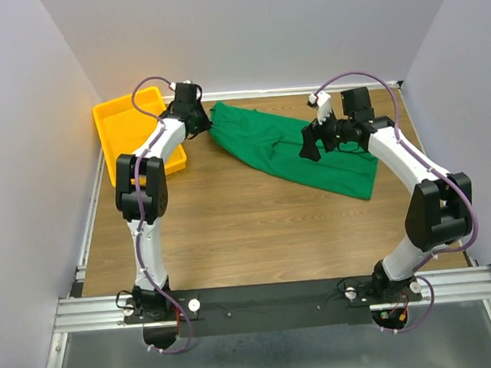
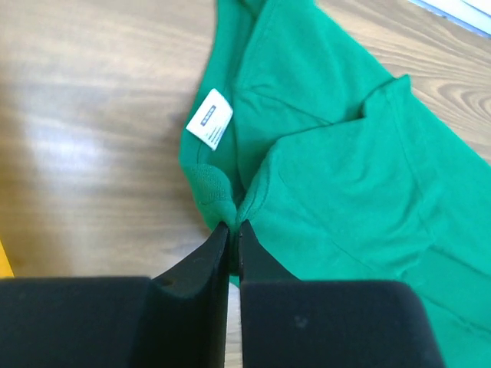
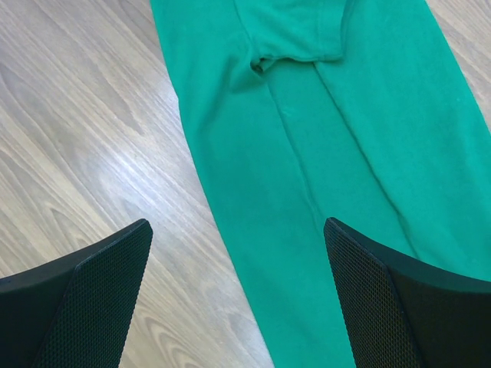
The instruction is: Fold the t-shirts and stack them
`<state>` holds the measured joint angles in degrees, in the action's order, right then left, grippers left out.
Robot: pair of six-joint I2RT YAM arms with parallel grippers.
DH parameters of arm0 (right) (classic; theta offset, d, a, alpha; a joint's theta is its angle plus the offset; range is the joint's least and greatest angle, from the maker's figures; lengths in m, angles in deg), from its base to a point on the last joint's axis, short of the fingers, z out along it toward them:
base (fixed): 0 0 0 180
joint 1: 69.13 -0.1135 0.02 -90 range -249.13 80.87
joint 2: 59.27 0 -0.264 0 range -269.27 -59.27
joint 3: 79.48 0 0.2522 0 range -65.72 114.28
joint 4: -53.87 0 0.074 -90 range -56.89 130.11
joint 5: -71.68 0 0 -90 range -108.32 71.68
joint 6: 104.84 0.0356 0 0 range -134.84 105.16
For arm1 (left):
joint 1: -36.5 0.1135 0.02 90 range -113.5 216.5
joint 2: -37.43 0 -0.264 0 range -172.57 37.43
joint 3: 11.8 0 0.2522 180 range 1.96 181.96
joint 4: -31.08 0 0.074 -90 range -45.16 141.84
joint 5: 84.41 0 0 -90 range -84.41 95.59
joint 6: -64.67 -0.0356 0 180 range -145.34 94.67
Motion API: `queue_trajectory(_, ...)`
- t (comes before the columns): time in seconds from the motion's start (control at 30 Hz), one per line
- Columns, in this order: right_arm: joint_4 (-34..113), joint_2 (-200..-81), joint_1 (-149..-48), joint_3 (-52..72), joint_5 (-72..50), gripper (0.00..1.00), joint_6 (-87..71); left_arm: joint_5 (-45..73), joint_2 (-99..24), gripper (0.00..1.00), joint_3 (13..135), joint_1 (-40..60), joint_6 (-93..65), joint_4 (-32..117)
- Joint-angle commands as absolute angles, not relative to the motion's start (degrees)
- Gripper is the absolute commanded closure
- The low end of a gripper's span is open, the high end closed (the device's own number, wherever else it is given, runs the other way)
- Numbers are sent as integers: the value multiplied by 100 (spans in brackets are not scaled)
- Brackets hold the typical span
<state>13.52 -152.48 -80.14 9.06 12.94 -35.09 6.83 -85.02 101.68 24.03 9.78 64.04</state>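
**Pinching the collar end of the green t-shirt**

Lying on the far half of the desk (image 1: pixel 232 227), the green t-shirt (image 1: pixel 285 143) is gathered into a long, narrow band. It runs from the far left-centre slantwise down toward the right. Its white neck tag (image 2: pixel 209 117) lies face up at the left end, just beside the ribbed collar. Folds and a sleeve seam show along the band.

The left tool (image 2: pixel 232 230) is clenched on the t-shirt at the collar edge, its two fingers nearly meeting with a thin pinch of cloth between them, just near of the tag. The right tool (image 3: pixel 238 230) hangs released above the band's right part, fingers spread wide with cloth below them; whether it touches the cloth I cannot tell.

A yellow tray (image 1: pixel 114 117) sits at the far left corner, left of the t-shirt and partly behind the left arm.
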Motion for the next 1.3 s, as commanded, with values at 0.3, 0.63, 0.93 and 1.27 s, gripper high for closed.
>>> queue_trajectory(0.3,609,-15824,-8407,1004,1500,0,-4903,-11,-7227,51,9987,2603,103,6462)
queue_trajectory(0.63,608,-15973,-8977,408,253,1,-5984,-244,-5101,18,8673,3190,-83,5392)
queue_trajectory(0.93,1338,-16342,-9321,257,-1067,26,-5545,1464,-3185,19,6106,4001,675,4704)
queue_trajectory(1.27,1365,-16650,-9409,-24,-1252,60,-5396,1702,-2295,19,5206,4159,762,4713)
